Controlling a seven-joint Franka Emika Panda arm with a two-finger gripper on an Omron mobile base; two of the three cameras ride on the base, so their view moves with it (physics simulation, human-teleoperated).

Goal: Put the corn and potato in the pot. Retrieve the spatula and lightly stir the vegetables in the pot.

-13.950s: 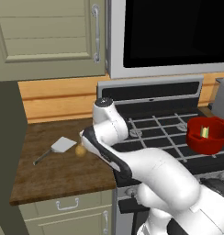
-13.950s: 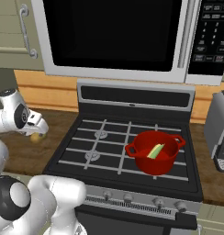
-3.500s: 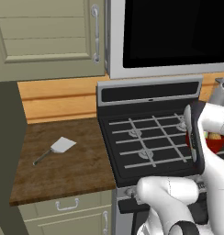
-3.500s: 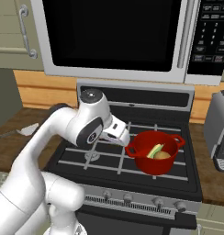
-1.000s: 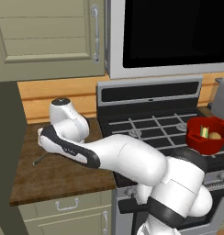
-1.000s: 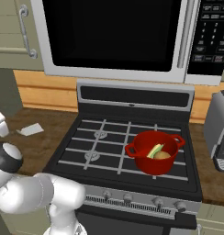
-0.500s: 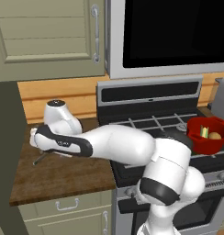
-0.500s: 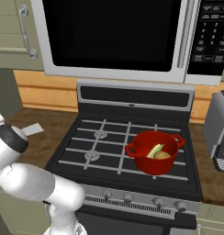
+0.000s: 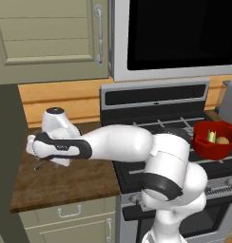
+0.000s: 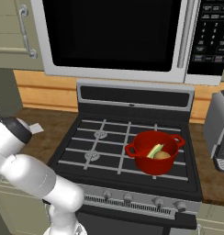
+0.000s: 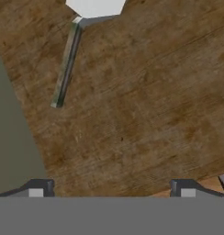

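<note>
The red pot [image 10: 155, 151] stands on the stove's front right burner, with the corn [image 10: 154, 150] and the potato [image 10: 163, 155] inside it; the pot [image 9: 214, 140] also sits at the right edge of the left base view. The spatula [image 11: 68, 59] lies flat on the wooden counter, its pale blade [image 11: 95, 7] at the top of the hand view and its thin handle running down-left. Its blade [image 10: 36, 128] peeks out beside my arm. My gripper [image 11: 111, 189] hovers open above bare wood, off the handle's end, touching nothing.
The black gas stove [image 10: 109, 137] lies between the counter [image 9: 65, 180] and the pot. A microwave [image 10: 118, 32] hangs above it, and a grey toaster [image 10: 219, 128] stands at the far right. A dark grey wall [image 9: 6, 156] bounds the counter on the left.
My arm has stretched farther left and lower over the wooden counter, bringing the hand over the spatula. The pot and corn have not moved, but the potato has gone from the counter into the pot.
</note>
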